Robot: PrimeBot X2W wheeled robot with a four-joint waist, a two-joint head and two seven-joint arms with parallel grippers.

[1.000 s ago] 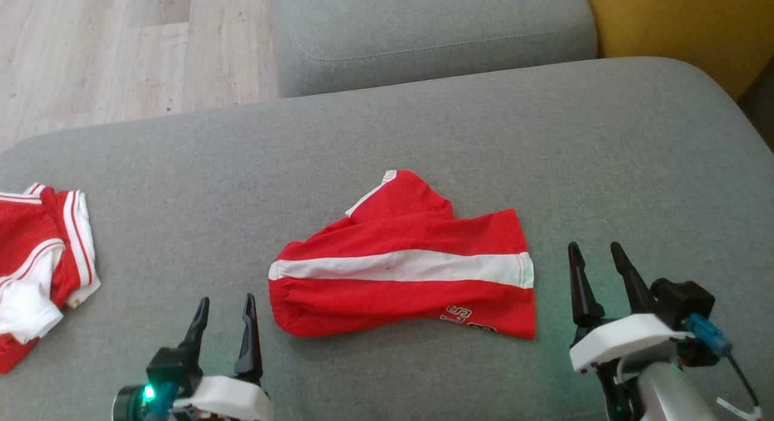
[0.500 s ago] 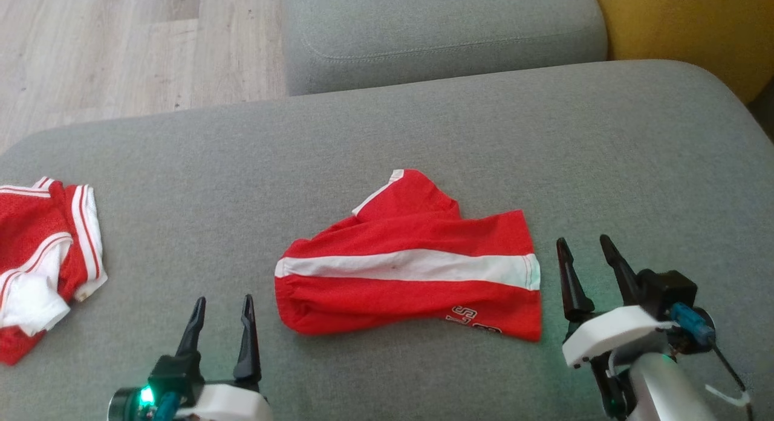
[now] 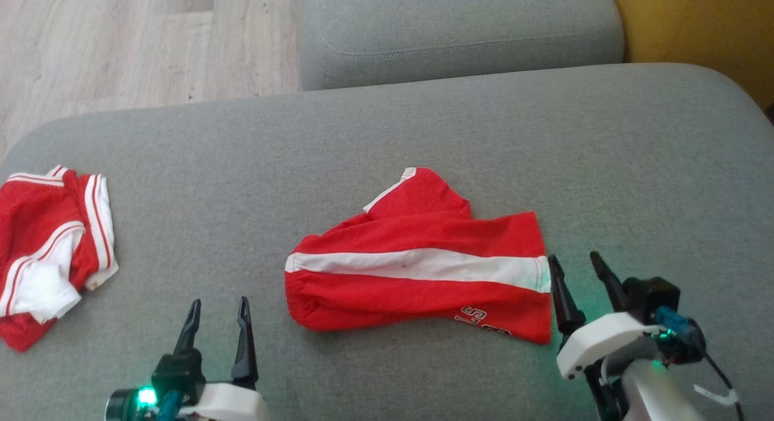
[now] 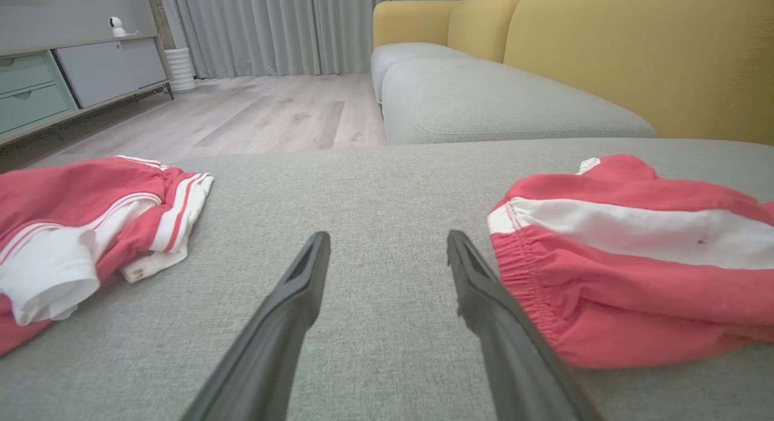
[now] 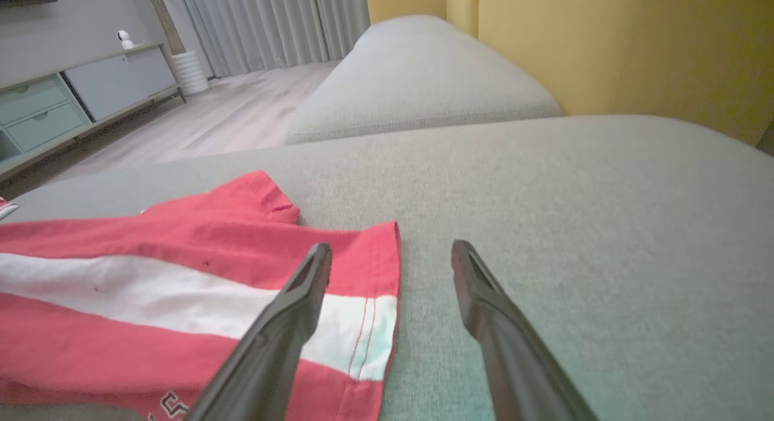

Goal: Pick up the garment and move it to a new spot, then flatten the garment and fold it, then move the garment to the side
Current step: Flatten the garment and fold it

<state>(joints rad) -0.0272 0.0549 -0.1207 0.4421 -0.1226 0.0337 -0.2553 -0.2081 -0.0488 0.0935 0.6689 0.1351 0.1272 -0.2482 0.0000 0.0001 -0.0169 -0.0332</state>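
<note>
The garment [image 3: 417, 267] is a pair of red shorts with a white side stripe. It lies crumpled on the grey sofa cushion [image 3: 423, 137], waistband to the left. My left gripper [image 3: 219, 302] is open just left of the waistband, its right finger close beside the elastic edge of the shorts [image 4: 635, 257] in the left wrist view. My right gripper [image 3: 573, 257] is open at the hem end, its left finger over the hem of the shorts [image 5: 151, 276] and its right finger over bare cushion. Neither gripper holds anything.
A second red and white garment [image 3: 48, 245] lies bunched at the cushion's left edge. Another grey cushion [image 3: 459, 34] sits beyond, with a yellow backrest [image 3: 695, 28] at the right. Wooden floor [image 3: 121, 40] lies past the far left edge.
The head camera has turned, sliding the whole picture to the right. My right gripper has come left and lower, up to the hem of the shorts. Both grippers stay open.
</note>
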